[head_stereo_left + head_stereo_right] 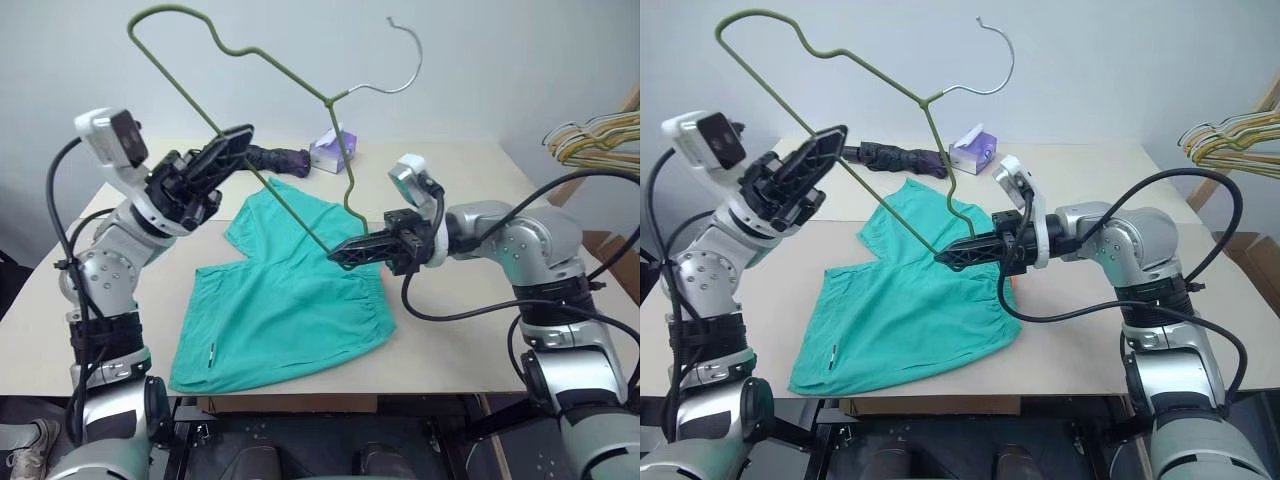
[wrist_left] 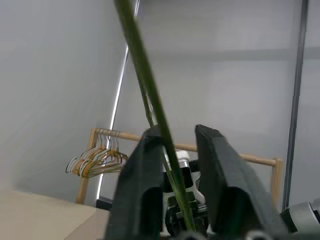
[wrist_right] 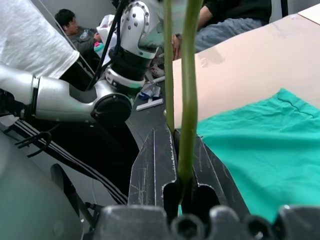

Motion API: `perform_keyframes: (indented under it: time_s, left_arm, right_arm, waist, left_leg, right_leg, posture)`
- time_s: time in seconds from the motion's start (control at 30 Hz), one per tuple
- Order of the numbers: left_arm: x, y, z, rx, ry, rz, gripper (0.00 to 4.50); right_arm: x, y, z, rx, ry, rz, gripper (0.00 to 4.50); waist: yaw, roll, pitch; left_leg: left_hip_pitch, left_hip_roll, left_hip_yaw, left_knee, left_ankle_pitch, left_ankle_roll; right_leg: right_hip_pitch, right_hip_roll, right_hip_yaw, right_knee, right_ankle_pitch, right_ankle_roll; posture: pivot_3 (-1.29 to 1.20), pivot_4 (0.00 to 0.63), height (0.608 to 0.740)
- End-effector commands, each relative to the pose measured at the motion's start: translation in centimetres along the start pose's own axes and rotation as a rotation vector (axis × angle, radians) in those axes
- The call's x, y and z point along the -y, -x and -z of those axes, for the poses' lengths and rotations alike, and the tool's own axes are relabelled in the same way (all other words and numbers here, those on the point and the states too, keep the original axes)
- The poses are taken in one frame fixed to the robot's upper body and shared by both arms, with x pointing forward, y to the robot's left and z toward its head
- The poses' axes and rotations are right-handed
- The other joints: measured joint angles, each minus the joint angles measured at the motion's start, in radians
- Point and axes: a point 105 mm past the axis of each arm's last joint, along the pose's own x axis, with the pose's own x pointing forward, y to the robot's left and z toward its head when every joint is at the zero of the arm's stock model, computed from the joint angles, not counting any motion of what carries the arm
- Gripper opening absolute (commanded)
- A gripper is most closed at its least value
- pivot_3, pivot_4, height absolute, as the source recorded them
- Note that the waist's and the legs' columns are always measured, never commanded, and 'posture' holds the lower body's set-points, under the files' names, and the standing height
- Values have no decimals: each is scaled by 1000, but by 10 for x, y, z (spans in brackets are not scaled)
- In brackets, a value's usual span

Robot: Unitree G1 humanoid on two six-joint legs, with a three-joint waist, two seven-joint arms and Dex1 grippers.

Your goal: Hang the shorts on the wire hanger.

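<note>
The right claw [image 1: 345, 254] is clamped on the lower end of the thin olive-green wire hanger [image 1: 262, 178], held up in the air above the teal-green fabric shorts [image 1: 285, 300] lying flat on the beige surface [image 1: 470, 330]. The left claw [image 1: 238, 135] stands narrowly parted around the hanger's long bar, the wire loose between its fingers [image 2: 137, 190]. With one firm grip, the hanger could swing or twist and snag the fabric

light: even, soft, indoor | shadows: faint under shorts [image 1: 285, 300] on table [image 1: 470, 330] | glare: none | blur: wrist views, near fingers [image 2: 135, 195] soft, hanger [image 2: 150, 100] wire smeared | head views sharp
</note>
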Motion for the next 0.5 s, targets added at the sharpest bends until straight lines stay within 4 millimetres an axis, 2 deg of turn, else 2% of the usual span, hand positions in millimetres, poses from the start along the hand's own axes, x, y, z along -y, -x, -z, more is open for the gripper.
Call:
perform_keyframes:
  time_s: [0.03,0.1,0.23,0.37,0.5]
  left_arm:
    - [0,-4,2,-35,-25,-26,2348]
    - [-4,-2,8,-79,-13,-59,3055]
    - [-16,15,38,-276,15,-146,4424]
    - [-31,49,66,-532,-61,-289,4471]
    - [-37,73,79,-689,-136,-359,4471]
  right_arm:
    - [-10,7,-21,90,56,-12,0]
    - [-11,9,-27,128,64,-3,0]
    - [0,18,-35,208,79,115,0]
    - [15,48,-13,196,-28,288,0]
    - [9,80,29,100,-161,407,0]
  waist:
    - [0,0,0]
    - [0,0,0]
    - [-2,0,0]
    - [-1,0,0]
    - [15,0,0]
  left_leg:
    - [0,0,0,0,0,0]
    - [0,0,0,0,0,0]
    - [0,0,0,0,0,0]
    - [0,0,0,0,0,0]
    - [-3,0,0,0,0,0]
  right_leg:
    - [0,0,0,0,0,0]
    - [0,0,0,0,0,0]
    - [0,0,0,0,0,0]
    - [0,0,0,0,0,0]
    - [-3,-1,-1,-2,0,0]
  posture:
    - [112,0,740]
    - [111,0,740]
    - [109,0,740]
    - [108,0,740]
    - [105,0,740]
